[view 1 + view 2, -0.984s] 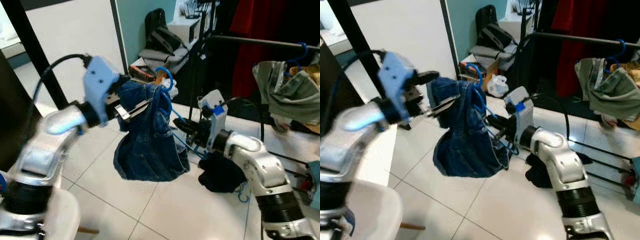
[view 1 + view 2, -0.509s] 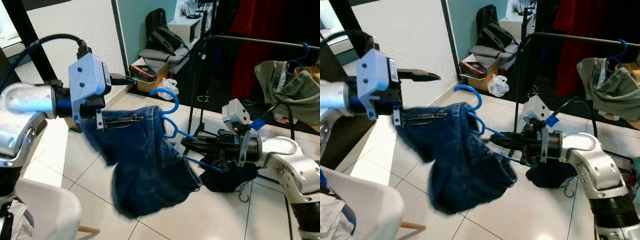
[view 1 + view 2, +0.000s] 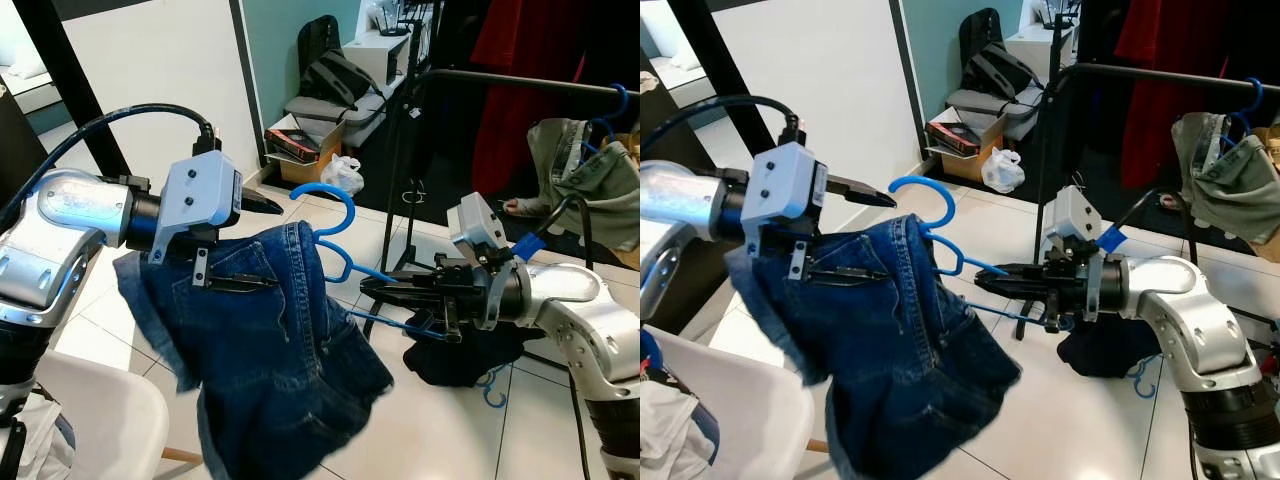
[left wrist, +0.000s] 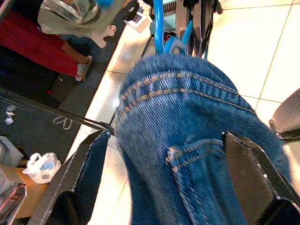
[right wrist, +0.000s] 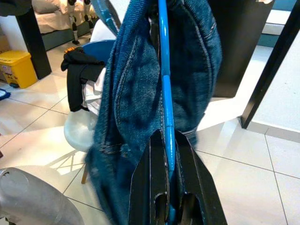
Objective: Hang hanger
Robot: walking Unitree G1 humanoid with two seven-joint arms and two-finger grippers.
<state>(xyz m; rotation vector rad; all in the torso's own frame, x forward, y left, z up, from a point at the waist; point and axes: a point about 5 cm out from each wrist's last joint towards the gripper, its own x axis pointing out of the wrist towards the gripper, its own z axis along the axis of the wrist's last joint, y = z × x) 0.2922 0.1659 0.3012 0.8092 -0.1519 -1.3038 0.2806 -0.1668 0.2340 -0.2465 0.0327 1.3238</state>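
Your dark blue denim jeans (image 3: 270,350) hang in mid-air, draped on the curved blue plastic hanger (image 3: 335,235). Left of the hanger's hook, your left pincer (image 3: 245,240) has its fingers spread wide over the jeans' waistband, one above the cloth and one against it. Right of the hook, your right pincer (image 3: 385,298) is clamped on the hanger's upper arm. Beyond the hanger stands the black metal clothes rail (image 3: 520,82), carrying an olive-grey garment (image 3: 590,185).

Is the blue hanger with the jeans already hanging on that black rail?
No, the blue hanger carrying the jeans is held by the right pincer, off the black rail.
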